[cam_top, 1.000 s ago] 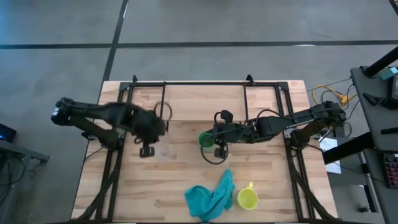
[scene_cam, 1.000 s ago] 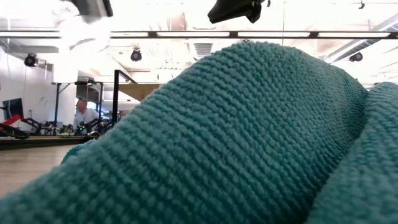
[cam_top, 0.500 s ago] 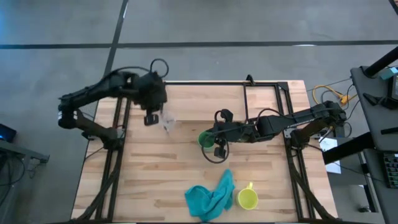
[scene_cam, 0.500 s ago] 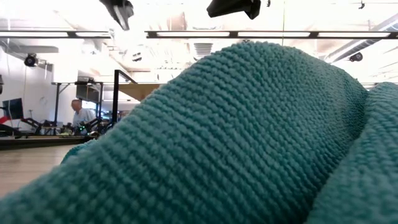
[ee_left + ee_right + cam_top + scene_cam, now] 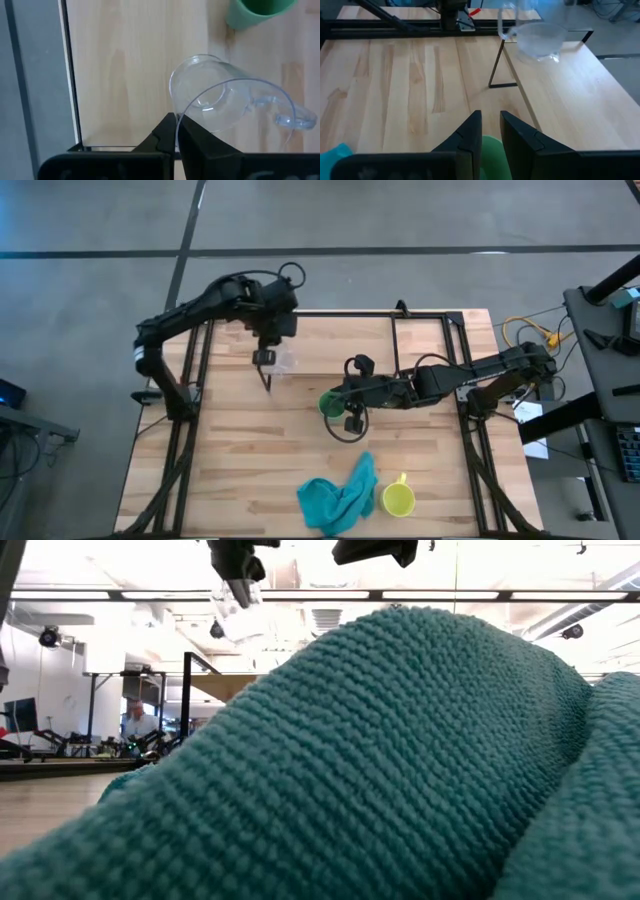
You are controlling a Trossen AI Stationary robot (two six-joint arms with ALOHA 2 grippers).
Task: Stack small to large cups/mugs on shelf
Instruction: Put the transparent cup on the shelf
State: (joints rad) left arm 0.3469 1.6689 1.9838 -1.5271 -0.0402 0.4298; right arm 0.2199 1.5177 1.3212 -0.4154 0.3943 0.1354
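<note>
Carried farther back, the glass cup (image 5: 227,102) hangs tilted in the clenched left hand (image 5: 265,358); the right hand (image 5: 490,131) grips the green cup (image 5: 329,404) above the surface (image 5: 250,470).

left end effector (image 5: 265,358) carried glass cup (image 5: 283,361) shelfward

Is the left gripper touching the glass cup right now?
Touching. The left wrist view shows the left gripper closed on the rim of the glass cup, holding it tilted above the shelf.
</note>
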